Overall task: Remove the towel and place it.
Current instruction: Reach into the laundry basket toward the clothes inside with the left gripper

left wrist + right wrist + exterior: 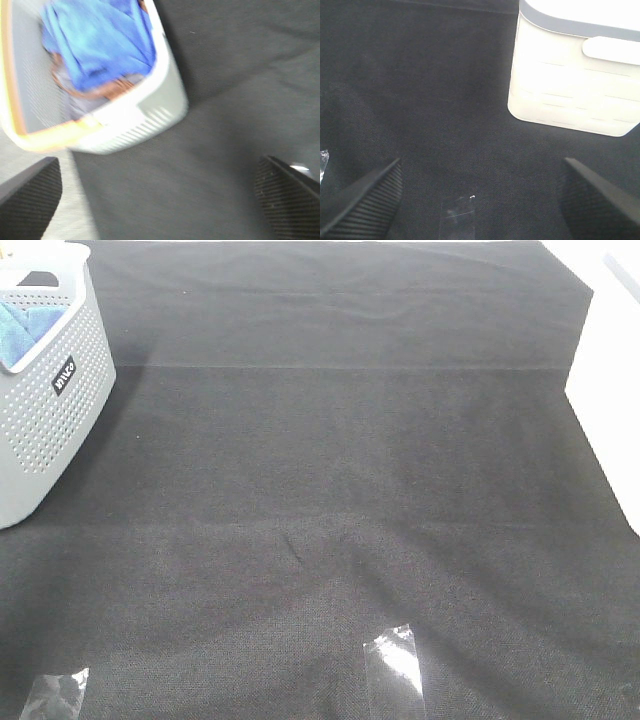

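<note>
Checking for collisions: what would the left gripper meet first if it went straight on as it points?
Likely the black cloth just beside the basket, not the towel. The left gripper is open; blur leaves depth unclear.

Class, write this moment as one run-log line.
towel: in grey basket | left gripper: open, empty | right gripper: open, empty | grasp: not yet

- You're looking at a lab-style robot test bench: a black cloth [340, 490] covers the whole table.
- Strips of clear tape [392, 665] are stuck to the cloth near its front edge.
- Props sit at opposite sides: a grey basket [50, 430] holding the towel [15, 335], and a white bin [575, 90].
</note>
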Tool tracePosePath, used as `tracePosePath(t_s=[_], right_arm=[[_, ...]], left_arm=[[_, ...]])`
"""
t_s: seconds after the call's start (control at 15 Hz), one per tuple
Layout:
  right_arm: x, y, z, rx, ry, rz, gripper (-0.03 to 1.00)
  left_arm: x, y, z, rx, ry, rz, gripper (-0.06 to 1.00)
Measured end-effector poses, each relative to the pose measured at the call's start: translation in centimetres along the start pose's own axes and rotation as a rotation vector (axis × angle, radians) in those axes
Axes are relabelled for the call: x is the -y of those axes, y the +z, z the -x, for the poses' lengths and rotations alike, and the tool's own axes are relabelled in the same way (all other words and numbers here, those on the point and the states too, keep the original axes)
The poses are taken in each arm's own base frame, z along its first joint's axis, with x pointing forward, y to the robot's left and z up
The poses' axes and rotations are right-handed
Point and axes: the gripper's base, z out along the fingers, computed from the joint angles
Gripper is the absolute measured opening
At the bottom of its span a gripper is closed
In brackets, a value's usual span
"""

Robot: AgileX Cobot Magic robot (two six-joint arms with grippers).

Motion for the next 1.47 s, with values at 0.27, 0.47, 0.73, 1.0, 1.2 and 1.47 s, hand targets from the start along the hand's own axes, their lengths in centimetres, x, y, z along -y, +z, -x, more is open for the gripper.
tracePosePath(t_s=[0.27, 0.47, 0.73, 1.0, 1.2, 1.47], right_arm=[[0.0, 0.0, 0.0, 0.000, 0.000, 0.000, 0.79], [0.0, 0.0, 0.0, 0.000, 0.000, 0.000, 0.79], [0.0, 0.0, 0.0, 0.000, 0.000, 0.000, 0.79], [0.0, 0.0, 0.0, 0.000, 0.000, 0.000, 0.79], [0.0, 0.0, 0.0, 0.000, 0.000, 0.000, 0.79], [0.0, 0.0, 0.0, 0.000, 0.000, 0.000, 0.79]], left_arm=[[-6.3, 7.9, 7.7, -0.171, 0.243, 0.038, 0.99], [-9.1, 14.8, 9.5, -0.329, 0.339, 0.096, 0.99], [-9.9, 24.5, 6.8, -0.523, 0.448, -0.038, 0.99], [-10.3, 30.3, 4.2, -0.553, 0.433, -0.121, 0.99], [-10.3, 33.8, 3.8, -0.496, 0.469, -0.085, 0.99], [-9.5, 37.6, 2.1, -0.513, 0.514, -0.119, 0.99]])
